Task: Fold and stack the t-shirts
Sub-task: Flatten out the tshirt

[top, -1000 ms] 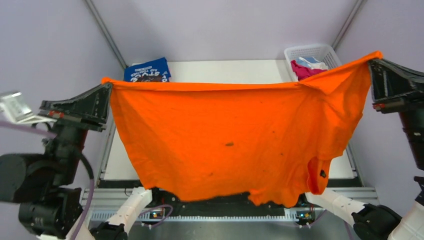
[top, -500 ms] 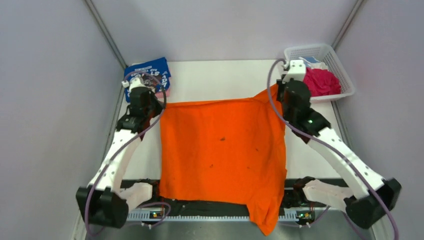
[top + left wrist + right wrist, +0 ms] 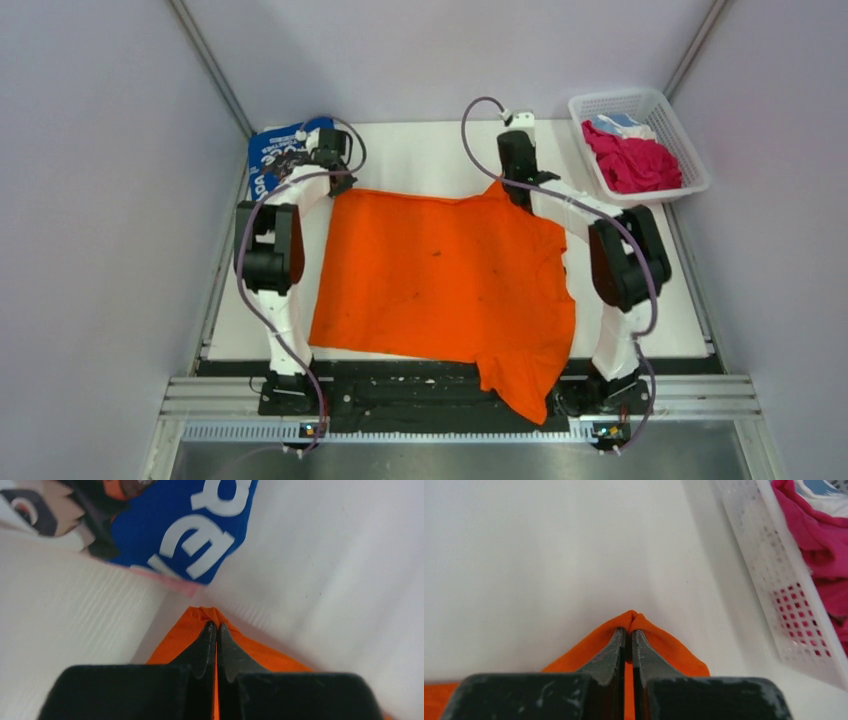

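Orange t-shirt [image 3: 440,280]: spread flat across the middle of the bench [image 3: 420,150], both far corners pinched, 1 sleeve drooping over the near edge on the right.
Left arm [image 3: 268,255]: folded, with the elbow standing up by the bench's left side. The forearm reaches toward the far left and the wrist tips down at the shirt's far-left corner.
Left pincer [image 3: 216,626]: pressed together on that corner, low over the bench, with a small bunch of orange cloth poking past the tips.
Right arm [image 3: 622,262]: elbow up on the right, forearm angled back and inward toward the far middle of the bench.
Right pincer [image 3: 629,630]: pressed together on the far-right corner, the cloth nipped into a little peak at the tips.
Blue t-shirt [image 3: 275,150]: folded at the far-left corner of the bench, just beyond the left pincer, white lettering up. The edge of a pink t-shirt [image 3: 170,580] shows beneath it.
Basket [image 3: 690,150]: far right, holding a crumpled magenta t-shirt [image 3: 630,160] with a light-blue t-shirt [image 3: 620,122] behind it.
Change from 1 second ago: the shirt then hung high, stretched wide between the 2 pincers and screening most of the bench; it now lies down on it.
Change from 0.5 second ago: the arms were bent and held higher. Their elbows are now lower and farther forward, and the right pincer has come inward to the left.
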